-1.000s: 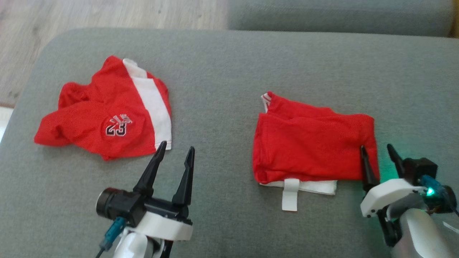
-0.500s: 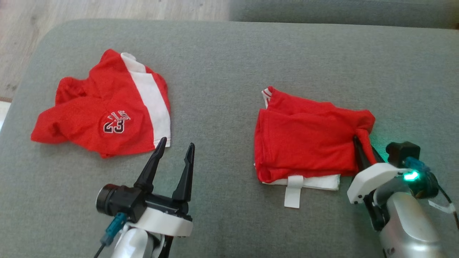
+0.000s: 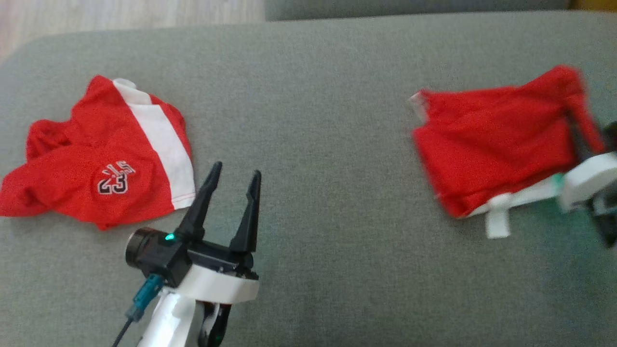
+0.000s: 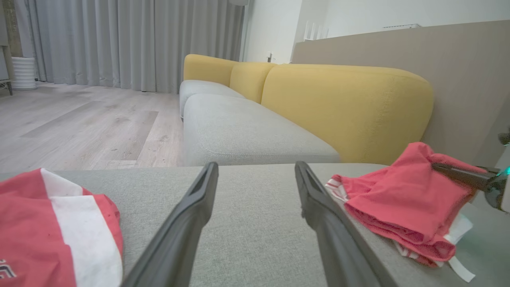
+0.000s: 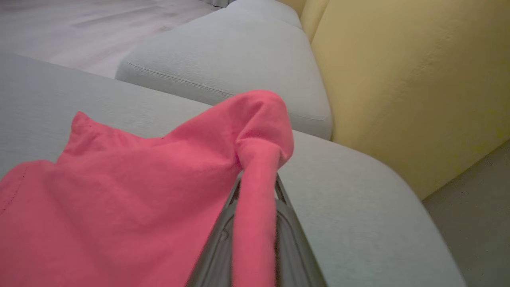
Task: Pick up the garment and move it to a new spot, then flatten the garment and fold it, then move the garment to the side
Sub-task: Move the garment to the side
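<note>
Done: garment (image 3: 491, 144) folded.
Right gripper (image 5: 257, 186): pinched on garment's corner.
Left gripper (image 3: 234, 174): spread wide, empty.
Remaining: shift it aside.

Open cushion (image 3: 308, 120) separates numbered jersey (image 3: 96, 159) from folded garment (image 3: 491, 140).

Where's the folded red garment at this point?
The folded red garment sits on the right side of the grey cushion in the head view, its right corner pinched in the right pincer, well apart from the numbered jersey at left.
</note>
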Robot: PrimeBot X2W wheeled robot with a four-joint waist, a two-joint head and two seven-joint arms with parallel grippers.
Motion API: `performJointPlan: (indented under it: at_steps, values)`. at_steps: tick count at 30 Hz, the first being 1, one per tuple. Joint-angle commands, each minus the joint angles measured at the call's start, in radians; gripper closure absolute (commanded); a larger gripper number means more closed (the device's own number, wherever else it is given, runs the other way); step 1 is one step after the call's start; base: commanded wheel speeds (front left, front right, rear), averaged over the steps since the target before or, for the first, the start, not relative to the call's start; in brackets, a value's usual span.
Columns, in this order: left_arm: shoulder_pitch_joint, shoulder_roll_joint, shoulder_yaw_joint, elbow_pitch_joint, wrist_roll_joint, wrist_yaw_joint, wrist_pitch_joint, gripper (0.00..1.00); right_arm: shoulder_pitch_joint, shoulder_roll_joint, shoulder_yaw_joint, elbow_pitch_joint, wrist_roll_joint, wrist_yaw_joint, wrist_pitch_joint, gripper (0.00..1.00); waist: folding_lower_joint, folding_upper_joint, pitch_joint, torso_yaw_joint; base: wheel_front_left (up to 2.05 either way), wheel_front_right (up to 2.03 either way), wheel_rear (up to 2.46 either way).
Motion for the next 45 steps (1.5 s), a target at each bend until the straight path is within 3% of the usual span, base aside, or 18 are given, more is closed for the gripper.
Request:
performJointPlan:
  at_steps: [1,7,13,27,28,29,30,38,45]
  values:
    - [-0.046,0.002,0.037,-0.038,0.001,0.002,-0.009,0.0,-0.036,-0.076,0.006,-0.019,0.016,-0.001,-0.011,1.0,0.0,0.0,0.035,-0.01,0.0,0.0,0.0]
    - [-0.076,0.002,0.024,-0.038,0.008,0.002,-0.009,0.0,-0.1,-0.226,-0.021,0.08,0.005,-0.001,-0.013,1.0,0.0,0.0,0.1,0.002,0.0,0.0,0.0]
    - [-0.098,0.002,0.023,-0.034,0.012,0.002,-0.009,0.0,-0.152,-0.29,-0.07,0.169,-0.031,-0.001,-0.032,1.0,0.0,0.0,0.132,0.016,0.0,0.0,0.0]
    - [-0.111,0.002,0.017,-0.024,0.012,0.002,-0.009,0.0,-0.235,-0.259,-0.196,0.276,-0.154,-0.001,-0.068,1.0,0.0,0.0,0.136,0.032,0.0,0.0,0.0]
    - [-0.11,0.002,0.019,-0.023,0.013,0.002,-0.009,0.0,-0.237,-0.254,-0.208,0.279,-0.16,-0.001,-0.071,0.75,0.0,0.0,0.133,0.031,0.0,0.0,0.0]
    - [-0.108,0.002,0.02,-0.021,0.013,0.002,-0.009,0.0,-0.238,-0.249,-0.219,0.28,-0.165,-0.001,-0.074,0.07,0.0,0.0,0.129,0.031,0.0,0.0,0.0]
    - [-0.106,0.002,0.02,-0.02,0.012,0.002,-0.009,0.0,-0.24,-0.242,-0.233,0.283,-0.167,-0.001,-0.077,0.0,0.0,0.0,0.124,0.03,0.0,0.0,0.0]
    - [-0.085,0.002,0.029,-0.014,-0.003,0.002,-0.009,0.0,-0.23,-0.151,-0.258,0.241,-0.16,-0.001,-0.101,0.0,0.0,0.0,0.054,0.023,0.0,0.0,0.0]
    - [-0.035,0.002,0.062,-0.02,-0.012,0.003,-0.009,0.0,-0.153,-0.006,-0.194,0.057,-0.093,-0.001,-0.11,0.0,0.0,0.0,-0.045,0.02,0.0,0.0,0.0]
